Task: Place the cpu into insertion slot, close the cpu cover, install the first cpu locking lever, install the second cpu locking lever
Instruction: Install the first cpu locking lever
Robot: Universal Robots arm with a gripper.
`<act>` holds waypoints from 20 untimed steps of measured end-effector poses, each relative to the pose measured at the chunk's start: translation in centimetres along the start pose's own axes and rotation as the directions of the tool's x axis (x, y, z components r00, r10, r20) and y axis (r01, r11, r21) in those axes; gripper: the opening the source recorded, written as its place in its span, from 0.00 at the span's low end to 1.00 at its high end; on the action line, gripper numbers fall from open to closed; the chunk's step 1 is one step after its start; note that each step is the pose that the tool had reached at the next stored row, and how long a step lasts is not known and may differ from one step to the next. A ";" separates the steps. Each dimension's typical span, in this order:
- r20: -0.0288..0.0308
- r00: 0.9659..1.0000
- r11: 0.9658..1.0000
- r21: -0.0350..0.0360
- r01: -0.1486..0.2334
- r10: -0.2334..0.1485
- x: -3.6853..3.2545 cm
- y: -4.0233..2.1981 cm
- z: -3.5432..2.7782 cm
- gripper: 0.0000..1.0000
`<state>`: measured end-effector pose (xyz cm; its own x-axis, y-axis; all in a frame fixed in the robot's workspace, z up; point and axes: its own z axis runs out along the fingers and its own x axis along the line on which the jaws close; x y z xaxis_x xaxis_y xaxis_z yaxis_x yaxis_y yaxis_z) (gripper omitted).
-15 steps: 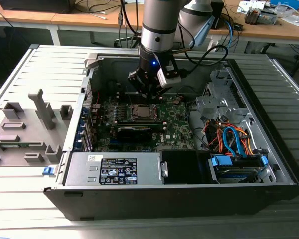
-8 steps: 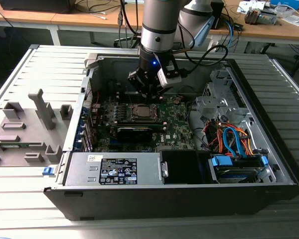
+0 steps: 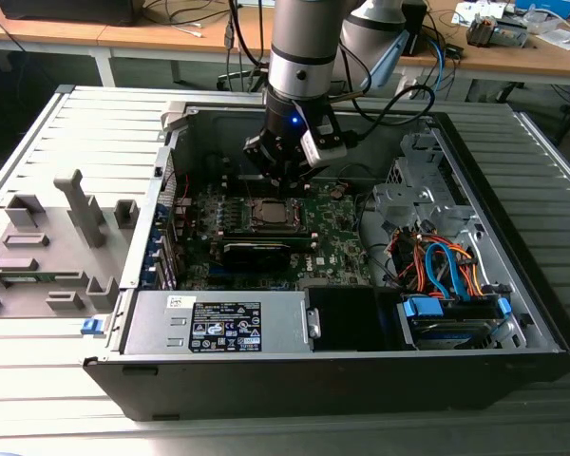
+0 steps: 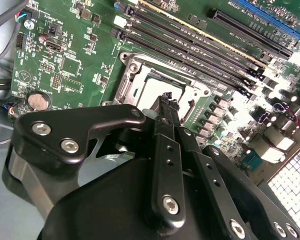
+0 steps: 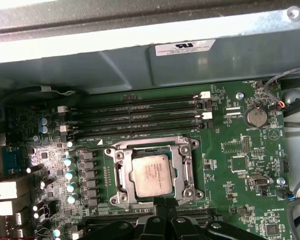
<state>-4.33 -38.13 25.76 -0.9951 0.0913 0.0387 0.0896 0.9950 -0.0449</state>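
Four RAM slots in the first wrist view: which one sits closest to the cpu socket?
The RAM slot at the near edge of the bank, directly bordering the cpu cover frame. The other three lie beyond it, toward the chassis wall.

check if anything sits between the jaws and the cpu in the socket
Nothing visible does. In the first wrist view the cpu lies flat in its socket under the cpu cover frame, its top showing through the opening, and the gripper hangs over the frame's edge.
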 end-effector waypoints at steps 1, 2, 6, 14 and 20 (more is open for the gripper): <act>0.000 1.000 1.000 0.000 0.001 -0.001 0.00 0.00 0.00 0.11; 0.000 1.000 1.000 0.000 0.003 -0.003 0.00 0.00 0.00 0.11; 0.000 1.000 1.000 0.000 0.010 -0.010 0.00 0.00 0.00 0.11; 0.001 1.000 1.000 0.001 0.024 -0.024 0.00 0.00 0.00 0.11; 0.002 0.999 0.999 0.001 0.035 -0.035 0.00 0.00 0.00 0.11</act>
<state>-4.33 -38.13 25.76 -0.9977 0.0560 0.0387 0.0542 0.9975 -0.0448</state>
